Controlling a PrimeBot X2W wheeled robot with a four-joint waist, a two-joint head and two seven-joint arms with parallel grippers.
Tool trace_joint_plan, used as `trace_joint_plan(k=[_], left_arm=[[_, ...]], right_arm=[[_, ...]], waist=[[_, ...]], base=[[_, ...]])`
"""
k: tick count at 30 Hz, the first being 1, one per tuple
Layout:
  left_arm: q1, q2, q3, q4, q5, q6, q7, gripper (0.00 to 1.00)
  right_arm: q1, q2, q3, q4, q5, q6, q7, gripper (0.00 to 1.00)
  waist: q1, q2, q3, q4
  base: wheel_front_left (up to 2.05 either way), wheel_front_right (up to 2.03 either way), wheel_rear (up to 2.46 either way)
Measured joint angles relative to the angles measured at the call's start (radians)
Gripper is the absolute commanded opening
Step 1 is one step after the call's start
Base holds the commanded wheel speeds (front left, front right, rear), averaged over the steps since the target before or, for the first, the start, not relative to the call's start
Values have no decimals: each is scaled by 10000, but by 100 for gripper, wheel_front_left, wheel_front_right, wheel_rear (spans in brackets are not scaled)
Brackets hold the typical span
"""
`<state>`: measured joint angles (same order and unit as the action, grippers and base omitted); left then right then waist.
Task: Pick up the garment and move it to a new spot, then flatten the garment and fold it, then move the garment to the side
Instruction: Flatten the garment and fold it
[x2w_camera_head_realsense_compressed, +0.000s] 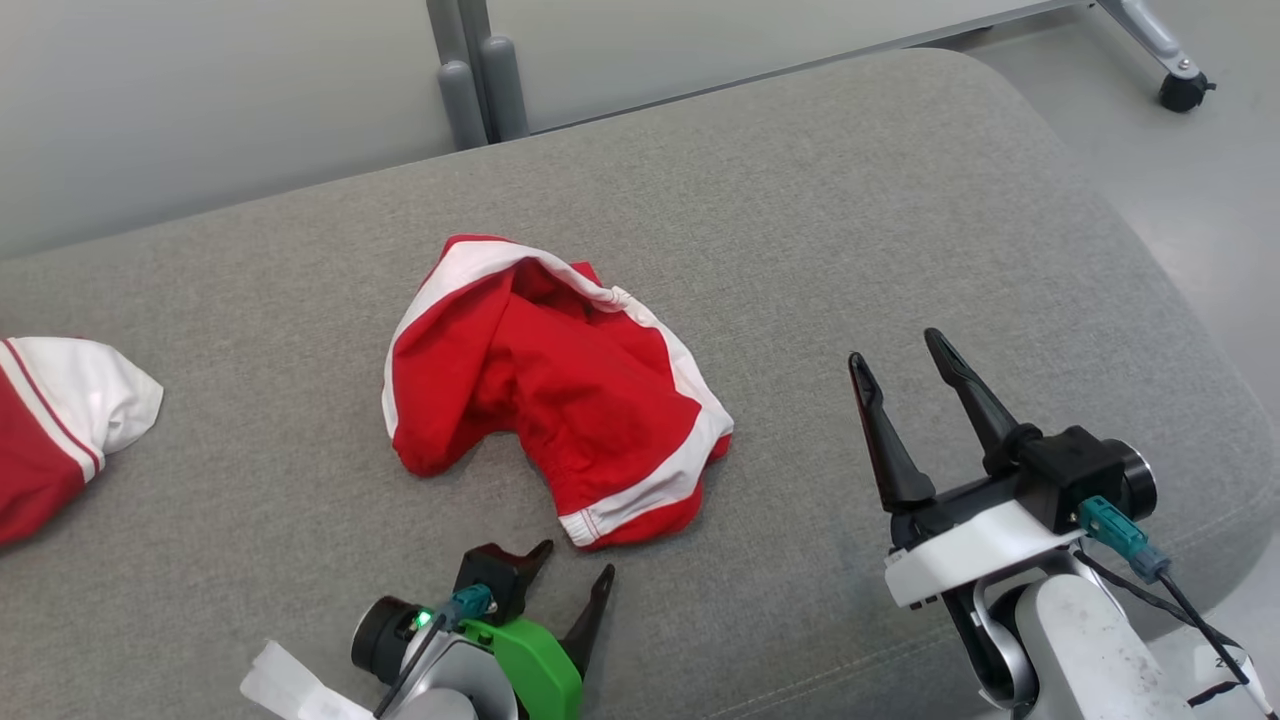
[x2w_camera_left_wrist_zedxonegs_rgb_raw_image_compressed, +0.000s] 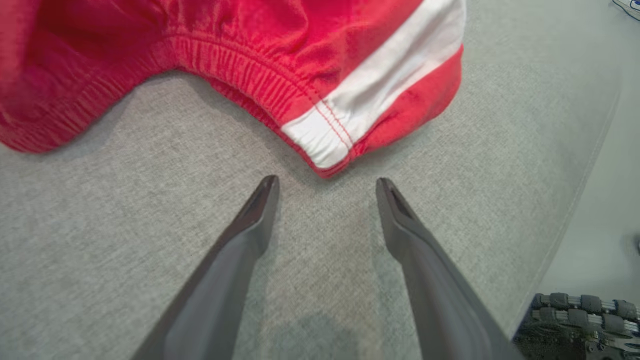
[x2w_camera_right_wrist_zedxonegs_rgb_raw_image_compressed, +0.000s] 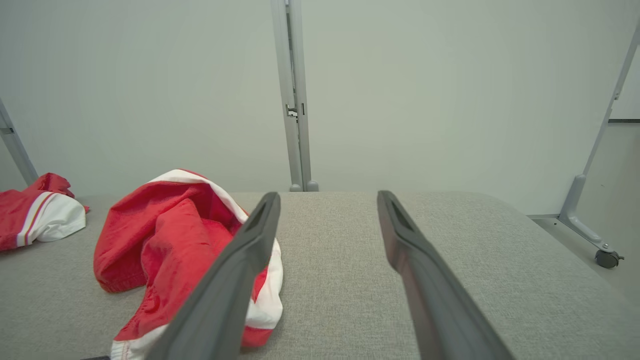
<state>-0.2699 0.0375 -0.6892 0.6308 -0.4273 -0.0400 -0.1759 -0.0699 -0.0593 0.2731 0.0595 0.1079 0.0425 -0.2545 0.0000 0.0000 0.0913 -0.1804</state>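
Just beside the crumpled red shorts (x2w_camera_head_realsense_compressed: 540, 390) the left end effector (x2w_camera_head_realsense_compressed: 577, 558) is held spread wide, empty; the right end effector (x2w_camera_head_realsense_compressed: 893, 347) likewise, farther off.

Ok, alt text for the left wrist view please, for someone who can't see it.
A crumpled red garment with a white stripe lies on a grey cushion, its striped corner just past the two dark fingers of the left gripper, which are spread open and hold nothing.
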Motion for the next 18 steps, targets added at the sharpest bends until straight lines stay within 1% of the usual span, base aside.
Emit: trace_joint_plan(k=[7, 11, 17, 18], left_arm=[[96, 40, -69, -247, -311, 77, 184, 100], [95, 46, -196, -383, -408, 157, 257, 100], [78, 52, -238, -744, -451, 562, 240, 100], [73, 54, -265, -803, -451, 593, 240, 100]], right_arm=[[0, 4, -71, -13, 0, -2, 0, 100], [2, 6, -209, -54, -2, -15, 0, 100], [8, 17, -267, -58, -10, -19, 0, 100], [18, 23, -307, -65, -13, -96, 0, 100]], waist=[[0, 0, 113, -419], [0, 0, 165, -524], [0, 0, 170, -508], [0, 0, 167, -486]], base=[[0, 0, 0], [0, 0, 0], [0, 0, 0], [0, 0, 0]])
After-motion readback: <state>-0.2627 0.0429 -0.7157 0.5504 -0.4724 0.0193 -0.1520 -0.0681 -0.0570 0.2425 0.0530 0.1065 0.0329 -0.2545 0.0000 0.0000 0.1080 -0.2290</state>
